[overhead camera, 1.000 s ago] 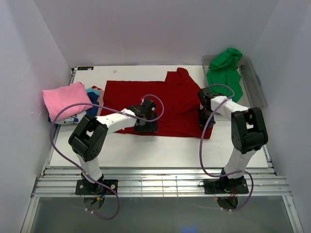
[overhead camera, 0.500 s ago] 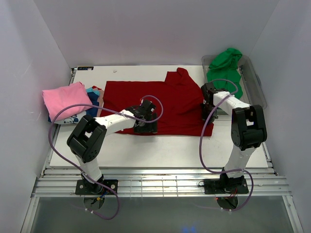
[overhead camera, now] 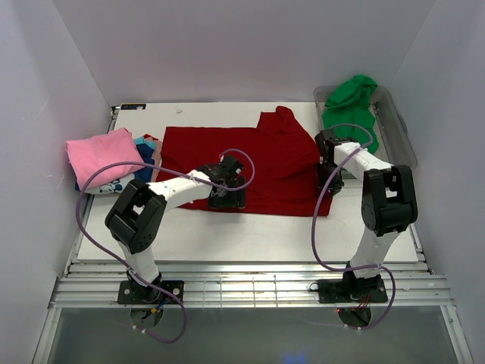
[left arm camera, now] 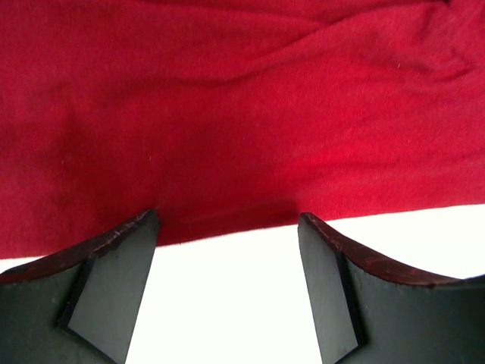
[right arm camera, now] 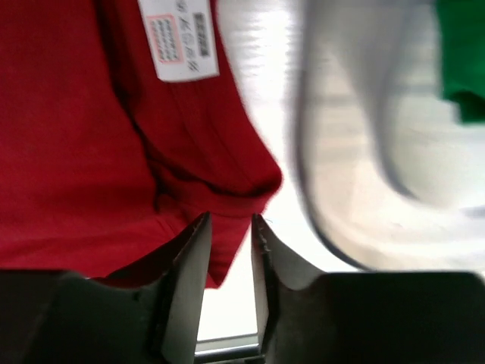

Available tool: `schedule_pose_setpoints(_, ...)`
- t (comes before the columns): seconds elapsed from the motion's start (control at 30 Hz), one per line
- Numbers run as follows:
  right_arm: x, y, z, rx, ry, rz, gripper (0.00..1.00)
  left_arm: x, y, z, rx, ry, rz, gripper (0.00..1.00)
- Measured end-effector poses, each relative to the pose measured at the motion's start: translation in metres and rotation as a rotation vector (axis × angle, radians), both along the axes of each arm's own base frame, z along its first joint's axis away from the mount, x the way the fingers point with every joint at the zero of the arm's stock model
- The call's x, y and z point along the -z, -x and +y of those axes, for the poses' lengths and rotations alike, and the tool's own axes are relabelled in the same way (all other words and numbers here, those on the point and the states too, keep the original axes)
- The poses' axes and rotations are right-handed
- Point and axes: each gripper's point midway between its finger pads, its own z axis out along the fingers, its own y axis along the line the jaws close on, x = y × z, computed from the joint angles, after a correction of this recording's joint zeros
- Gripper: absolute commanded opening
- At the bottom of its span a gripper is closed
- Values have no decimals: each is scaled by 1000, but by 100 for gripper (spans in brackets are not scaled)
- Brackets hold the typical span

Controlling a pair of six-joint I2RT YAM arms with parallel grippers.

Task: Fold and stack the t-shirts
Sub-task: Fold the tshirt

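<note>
Right end effector (right arm camera: 231,218) has slid toward 12 o'clock, jaws now barely parted at the red shirt (overhead camera: 265,159)'s 3 o'clock edge. Left end effector (left arm camera: 227,218) gapes empty. The hem could snag and drag.

Overhead rear view of whole table (overhead camera: 227,235), both wrist views close above red t-shirt (overhead camera: 273,152) (shared everywhere)

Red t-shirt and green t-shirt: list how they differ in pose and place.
The red cloth t-shirt lies spread out flat; the green cloth t-shirt is bunched in a heap. The red one rests on the white table, the green one in the clear plastic tub. Both are plain-coloured cloth.
</note>
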Motion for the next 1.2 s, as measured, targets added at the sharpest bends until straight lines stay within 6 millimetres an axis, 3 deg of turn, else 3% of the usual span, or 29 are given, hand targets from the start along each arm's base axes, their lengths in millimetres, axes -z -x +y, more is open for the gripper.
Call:
schedule_pose_setpoints(0.1, -11, 1, -5, 7, 16, -4, 42, -7, 0, -2, 6, -10, 17, 87)
schedule_pose_setpoints(0.17, -26, -6, -6, 9, 15, -27, 44, -23, -8, -13, 14, 5, -1, 88)
schedule_pose_setpoints(0.4, -116, -55, 19, -15, -130, -288, 44, -132, -60, -70, 47, 175, -213, 89)
schedule_pose_setpoints(0.47, -130, -58, 30, -40, -191, -326, 28, -154, -68, -75, 56, 194, -262, 89)
schedule_pose_setpoints(0.53, -132, -57, 42, -65, -258, -331, 8, -161, -74, -72, 60, 176, -296, 87)
schedule_pose_setpoints(0.63, -114, -51, 60, -87, -348, -295, 8, -143, -77, -57, 53, 91, -291, 75)
schedule_pose_setpoints(0.7, -93, -40, 70, -92, -387, -232, 8, -114, -74, -35, 41, -1, -258, 59)
schedule_pose_setpoints(0.73, -81, -35, 74, -96, -404, -205, 8, -99, -71, -22, 33, -47, -237, 35)
schedule_pose_setpoints(0.83, -54, -18, 87, -99, -444, -126, 8, -56, -59, 23, -8, -174, -156, 0)
schedule_pose_setpoints(0.97, -40, -10, 101, -118, -480, -87, 8, -28, -55, 81, -83, -275, -91, 0)
schedule_pose_setpoints(1.1, -40, -14, 115, -142, -509, -104, 8, -30, -67, 125, -188, -297, -117, 0)
schedule_pose_setpoints(1.2, -34, -15, 122, -151, -513, -93, 8, -39, -76, 147, -241, -287, -161, 0)
